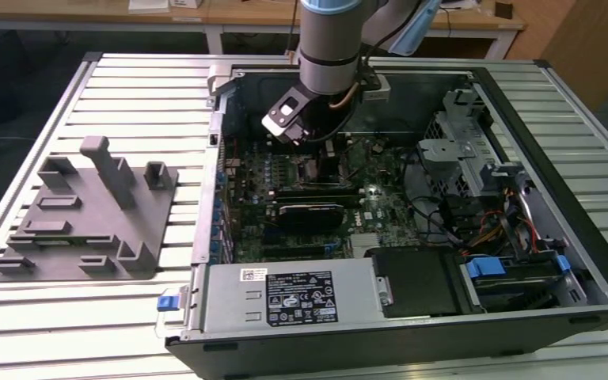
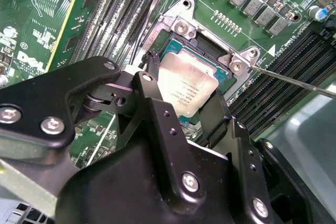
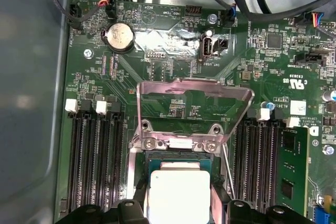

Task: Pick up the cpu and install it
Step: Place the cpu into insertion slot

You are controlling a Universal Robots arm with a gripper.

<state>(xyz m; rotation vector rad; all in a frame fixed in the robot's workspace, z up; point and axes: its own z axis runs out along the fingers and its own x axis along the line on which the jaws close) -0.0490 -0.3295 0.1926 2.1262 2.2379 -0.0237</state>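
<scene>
The cpu (image 2: 186,85) has a silvery-grey top with a teal-green rim. The gripper (image 2: 184,100) is matt black with silver screws. The motherboard (image 3: 173,72) is green, its memory slots (image 3: 94,156) black with white end clips and its socket load plate (image 3: 194,85) bright silver. On the pale ribbed table (image 1: 124,87), the fixture (image 1: 82,218) is plain grey.

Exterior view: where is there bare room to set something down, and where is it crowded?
Bare table slats lie between the grey fixture and the table's far edge, and on the exterior view's right past the computer case. Crowded: inside the case, where the gripper holds the cpu over the socket.
</scene>
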